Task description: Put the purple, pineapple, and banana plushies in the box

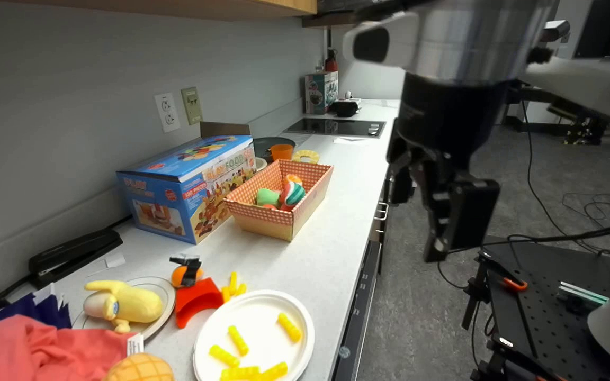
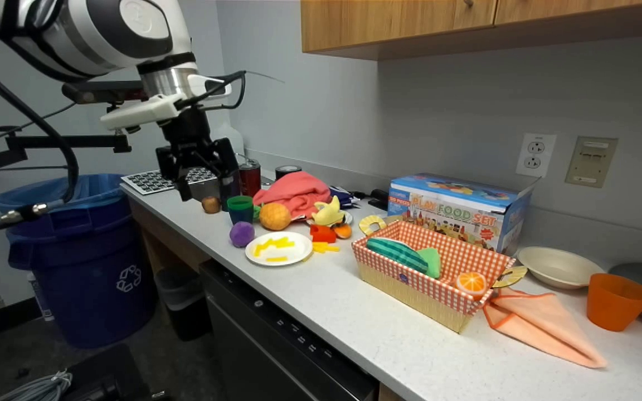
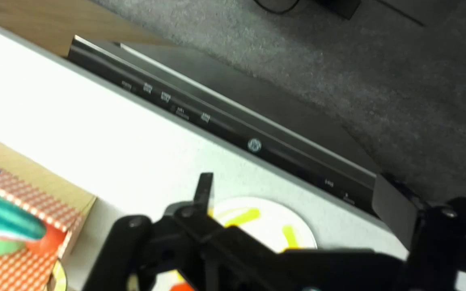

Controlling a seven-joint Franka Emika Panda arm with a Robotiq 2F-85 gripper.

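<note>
The purple plushie (image 2: 242,234) rests near the counter's front edge, beside the white plate. Just behind it is the round orange-yellow pineapple plushie (image 2: 275,216), whose top also shows low in an exterior view (image 1: 141,368). The yellow banana plushie (image 1: 130,304) lies on a grey plate. The open box (image 2: 410,289) has a red-checked lining and holds a watermelon slice, a green piece and an orange piece. My gripper (image 3: 293,182) hangs well above the counter edge, fingers spread wide with nothing between them. None of the three plushies shows in the wrist view.
A white plate (image 2: 278,249) carries yellow fries. A red fry holder (image 1: 197,300) and small orange piece sit beside it. The blue play food carton (image 1: 186,185) stands behind the box. A green cup (image 2: 241,210) and pink cloth (image 2: 298,195) flank the pineapple.
</note>
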